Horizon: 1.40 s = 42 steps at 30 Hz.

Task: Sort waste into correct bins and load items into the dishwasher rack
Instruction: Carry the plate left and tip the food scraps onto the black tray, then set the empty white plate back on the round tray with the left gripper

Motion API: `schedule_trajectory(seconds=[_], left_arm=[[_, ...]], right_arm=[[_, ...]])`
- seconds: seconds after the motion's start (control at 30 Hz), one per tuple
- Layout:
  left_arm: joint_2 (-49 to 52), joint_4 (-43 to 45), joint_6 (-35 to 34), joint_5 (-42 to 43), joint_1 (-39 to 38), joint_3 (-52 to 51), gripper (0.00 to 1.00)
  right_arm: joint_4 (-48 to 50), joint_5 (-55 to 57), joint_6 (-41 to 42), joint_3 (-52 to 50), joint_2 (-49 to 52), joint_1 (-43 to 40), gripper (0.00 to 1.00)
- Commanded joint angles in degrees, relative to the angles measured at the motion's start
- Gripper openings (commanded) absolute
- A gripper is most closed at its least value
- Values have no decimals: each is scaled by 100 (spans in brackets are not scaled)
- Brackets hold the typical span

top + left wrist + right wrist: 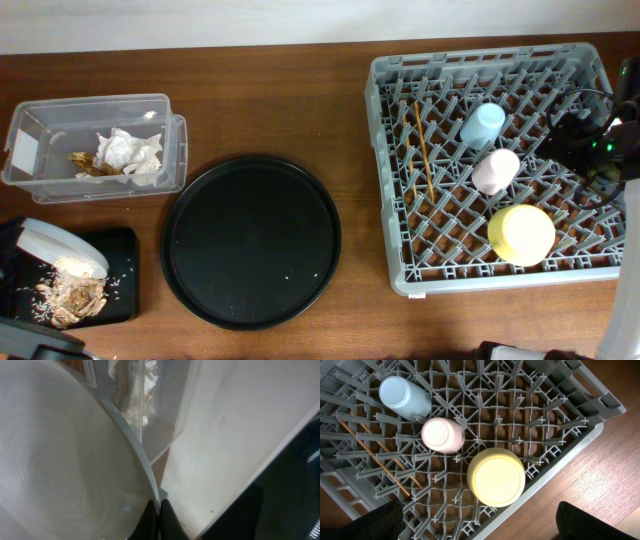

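Wooden table (280, 120), plate (65, 460) rim within left claw (159, 512)

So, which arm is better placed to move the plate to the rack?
Left. The left end effector is shut on the plate over the black tray; the right end effector stands open above the rack.

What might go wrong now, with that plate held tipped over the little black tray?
1. The left hand pinches the plate only at its thin rim, so the plate may slip, swing or drop.
2. The crumbs lie close to the low rim of the shallow black tray, so any bits sliding off the plate could spill onto the table.
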Motion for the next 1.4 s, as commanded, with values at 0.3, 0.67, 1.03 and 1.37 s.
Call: schedule_trajectory(seconds=[0.3, 0.67, 1.03, 1.37], left_arm=[[-118, 72, 420, 199, 289, 85, 0], [-120, -1425, 1305, 1069, 271, 85, 0], [-1021, -2385, 2197, 977, -841, 72, 0], [-2549, -1797, 1626, -955, -4334, 72, 0]], right_arm=[[2, 114, -37, 11, 20, -37, 98], [2, 114, -37, 11, 20, -37, 98], [4, 114, -37, 11, 20, -37, 98], [4, 114, -37, 11, 20, -37, 98]])
